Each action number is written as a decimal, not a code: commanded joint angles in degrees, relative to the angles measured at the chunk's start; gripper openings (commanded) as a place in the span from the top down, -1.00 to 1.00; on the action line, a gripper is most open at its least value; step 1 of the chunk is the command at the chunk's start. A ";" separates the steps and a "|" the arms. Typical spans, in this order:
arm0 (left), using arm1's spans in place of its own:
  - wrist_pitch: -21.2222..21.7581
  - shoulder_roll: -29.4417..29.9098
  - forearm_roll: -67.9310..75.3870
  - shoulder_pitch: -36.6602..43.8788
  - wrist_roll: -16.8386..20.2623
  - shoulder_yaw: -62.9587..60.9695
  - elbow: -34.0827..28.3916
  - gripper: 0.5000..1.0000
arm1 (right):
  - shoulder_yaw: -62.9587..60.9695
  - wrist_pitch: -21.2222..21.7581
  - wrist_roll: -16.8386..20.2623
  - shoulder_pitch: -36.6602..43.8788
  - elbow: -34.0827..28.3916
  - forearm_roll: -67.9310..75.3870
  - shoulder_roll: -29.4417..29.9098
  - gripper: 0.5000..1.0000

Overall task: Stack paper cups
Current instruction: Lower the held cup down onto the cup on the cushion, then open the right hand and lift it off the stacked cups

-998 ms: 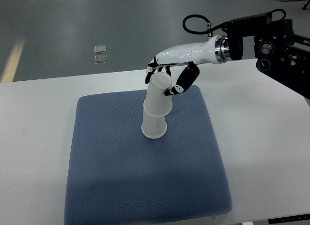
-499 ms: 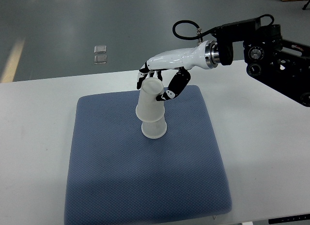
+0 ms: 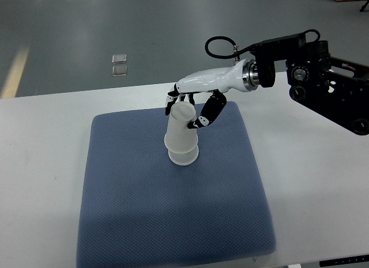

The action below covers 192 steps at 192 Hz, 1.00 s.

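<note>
The white right hand [image 3: 193, 104] has its fingers curled around the upper inverted white paper cup [image 3: 179, 129], nested on another cup [image 3: 184, 155] on the blue textured mat [image 3: 173, 210].

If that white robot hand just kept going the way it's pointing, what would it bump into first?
It is already there: the right hand points left and slightly down, fingers curled around the upper paper cup, which sits upside down over the lower cup. Pushing on would likely tip the stack onto the blue mat; depth is uncertain.
</note>
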<state>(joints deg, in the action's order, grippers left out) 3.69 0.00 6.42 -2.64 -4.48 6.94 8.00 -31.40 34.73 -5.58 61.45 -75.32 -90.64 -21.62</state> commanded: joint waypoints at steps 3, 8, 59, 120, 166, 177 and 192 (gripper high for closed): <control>0.01 0.00 0.00 0.00 0.00 0.00 0.00 -1.00 | -0.06 -0.36 -0.04 -1.15 0.35 -0.76 0.53 0.72; 0.01 0.00 0.00 0.00 0.00 0.00 0.00 -1.00 | -0.06 -0.63 -0.04 -1.42 0.35 -0.76 0.62 0.71; 0.01 0.00 0.00 0.00 0.00 0.00 0.00 -1.00 | 0.03 -3.44 -0.13 -3.00 1.67 -2.52 1.76 0.47; 0.01 0.00 0.00 0.00 0.00 0.00 0.00 -1.00 | -0.06 -4.50 -0.13 -3.53 1.94 -2.35 1.76 -0.62; 0.01 0.00 0.00 0.00 0.00 0.00 0.00 -1.00 | -0.15 -3.97 -0.22 -3.53 1.94 -1.64 1.41 -0.69; 0.01 0.00 0.00 0.00 0.00 0.00 0.00 -1.00 | -0.59 -4.14 -0.22 -3.44 1.94 -1.38 1.23 -0.69; 0.01 0.00 0.00 0.00 0.00 0.00 0.00 -1.00 | -1.73 -4.94 -0.13 -3.44 2.02 0.02 1.15 -0.68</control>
<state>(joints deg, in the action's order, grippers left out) 3.69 0.00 6.42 -2.64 -4.48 6.94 8.00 -31.92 30.64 -5.80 57.93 -73.38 -92.09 -20.31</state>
